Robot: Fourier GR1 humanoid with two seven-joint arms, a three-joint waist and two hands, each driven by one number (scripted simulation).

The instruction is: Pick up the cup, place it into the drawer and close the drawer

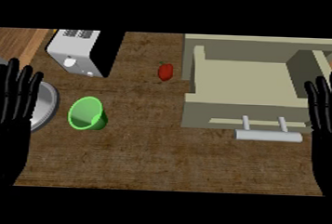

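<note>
- Dark brown wood-grain counter (167,165) carries everything; no readable writing anywhere.
- Beige box-shaped drawer (238,81) stands pulled open at upper right, with a pale grey bar handle (267,135) on its front.
- White boxy appliance (74,50) sits at upper left.
- Left hand (11,108) and right hand (326,119), both black, rest at the edges, fingers straight, holding nothing.
- Round grey metal plate (46,105) lies partly under the left hand.
- Bright green plastic cup (87,113) stands upright just beside the plate, well apart from the drawer.
- Small red pepper (165,71) lies near the drawer.

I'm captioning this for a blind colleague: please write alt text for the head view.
A green cup stands on a wooden counter, left of an open beige drawer with a silver handle. The open left hand and right hand rest at the edges, holding nothing.
</note>
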